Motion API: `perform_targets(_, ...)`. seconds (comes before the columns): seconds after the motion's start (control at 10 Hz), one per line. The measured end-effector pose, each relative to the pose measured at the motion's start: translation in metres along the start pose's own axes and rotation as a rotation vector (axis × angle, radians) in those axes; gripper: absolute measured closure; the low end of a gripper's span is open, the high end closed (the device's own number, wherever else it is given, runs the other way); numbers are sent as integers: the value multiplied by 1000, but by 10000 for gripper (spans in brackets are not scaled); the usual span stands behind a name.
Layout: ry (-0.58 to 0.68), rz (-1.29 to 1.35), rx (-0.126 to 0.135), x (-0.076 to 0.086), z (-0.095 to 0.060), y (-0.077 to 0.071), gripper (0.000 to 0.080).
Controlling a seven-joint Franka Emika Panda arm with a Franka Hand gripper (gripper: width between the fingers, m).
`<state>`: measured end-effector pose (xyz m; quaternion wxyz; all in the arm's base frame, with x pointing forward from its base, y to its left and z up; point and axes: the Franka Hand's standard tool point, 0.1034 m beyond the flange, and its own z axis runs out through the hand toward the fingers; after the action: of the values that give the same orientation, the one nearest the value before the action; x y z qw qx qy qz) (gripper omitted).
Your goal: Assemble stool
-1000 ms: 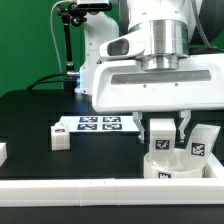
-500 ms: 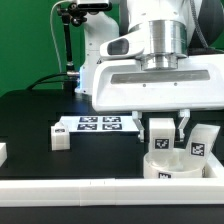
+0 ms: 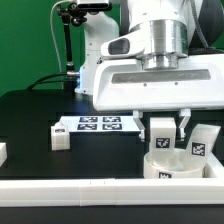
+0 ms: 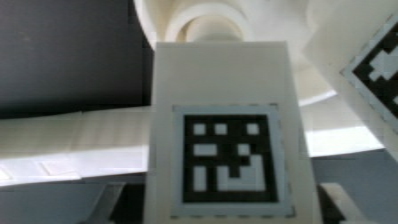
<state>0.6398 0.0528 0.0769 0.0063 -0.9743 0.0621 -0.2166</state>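
Observation:
My gripper (image 3: pixel 161 128) is shut on a white leg block (image 3: pixel 161 134) and holds it upright just above the white round seat (image 3: pixel 176 166) at the exterior view's lower right. In the wrist view the leg block (image 4: pixel 228 120) fills the middle, its black-and-white tag facing the camera, with the seat (image 4: pixel 196 20) beyond its far end. Gripper fingers (image 4: pixel 356 203) show at both sides of the block. A second leg block (image 3: pixel 201 144) leans by the seat on the exterior view's right. A third small block (image 3: pixel 60 137) lies on the black table at the left.
The marker board (image 3: pixel 98 124) lies behind the gripper at mid table. A long white rail (image 3: pixel 70 190) runs along the front edge. A small white piece (image 3: pixel 3 152) sits at the exterior view's far left. A camera stand (image 3: pixel 68 40) rises at the back.

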Motion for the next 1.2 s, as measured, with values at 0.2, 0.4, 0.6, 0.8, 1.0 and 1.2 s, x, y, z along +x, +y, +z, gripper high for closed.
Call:
perform_targets(0.2, 15, -2, -1, -1, 0, 0, 463)
perform_targets(0.4, 19, -3, -2, -1, 0, 1, 463)
perform_targets(0.6, 19, -3, -2, -1, 0, 1, 463)
perform_targets(0.8, 19, -3, -2, -1, 0, 1, 463)
perform_targets(1.0, 22, -5, 0, -1, -1, -1, 463)
perform_targets(1.2, 23, -6, 0, -2, -2, -2, 463)
